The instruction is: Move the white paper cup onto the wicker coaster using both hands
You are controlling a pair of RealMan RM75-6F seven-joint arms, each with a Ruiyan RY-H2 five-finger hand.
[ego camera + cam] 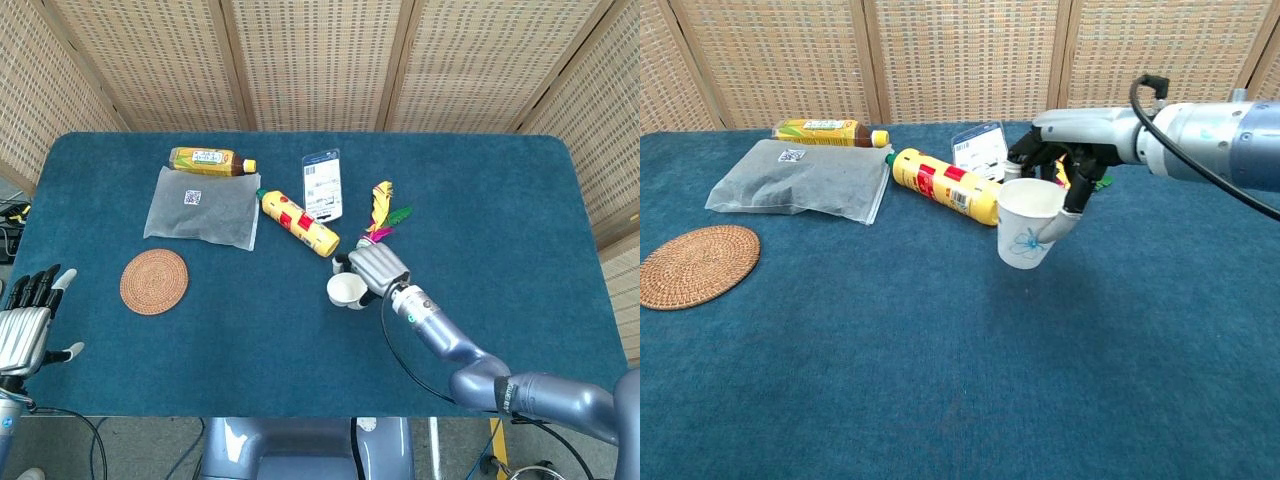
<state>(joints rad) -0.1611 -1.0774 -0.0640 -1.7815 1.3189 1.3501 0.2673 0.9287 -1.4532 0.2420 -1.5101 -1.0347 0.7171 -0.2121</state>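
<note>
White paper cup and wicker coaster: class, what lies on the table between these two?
Nothing: in the head view only bare blue cloth runs from the white paper cup to the wicker coaster; the yellow bottle lies farther back.

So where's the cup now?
The cup is in the right hand, mid-table, just in front of the yellow bottle.
</note>
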